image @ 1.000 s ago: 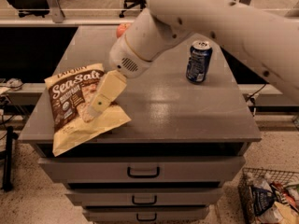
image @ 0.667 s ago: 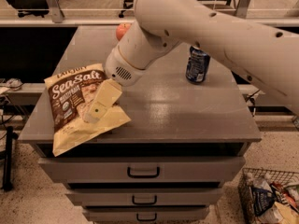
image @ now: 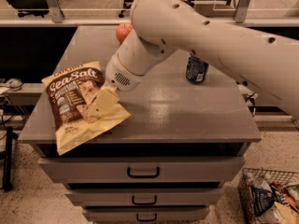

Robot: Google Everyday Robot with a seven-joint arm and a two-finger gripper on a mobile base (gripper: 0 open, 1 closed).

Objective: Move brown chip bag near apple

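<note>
So the brown chip bag [image: 70,97] is lying flat on the front-left corner of the grey cabinet top [image: 187,111], "Sea Salt" side facing up, and its lower edge hangs a bit over the front edge. The gripper [image: 104,104] is down over the bag's right half, right against it as far as I can see, but honestly I can't tell if it's open or clamped on anything from this angle. The big white arm [image: 196,36] sweeps in from the right and crosses most of the top. The apple [image: 123,31] sits way at the back, partly hidden behind the arm, well apart from the bag. There's 1 blue soda can [image: 196,69] standing upright toward the back right. 3 drawers [image: 143,171] are stacked below, and a wire basket [image: 268,195] of packets sits on the floor at lower right.
</note>
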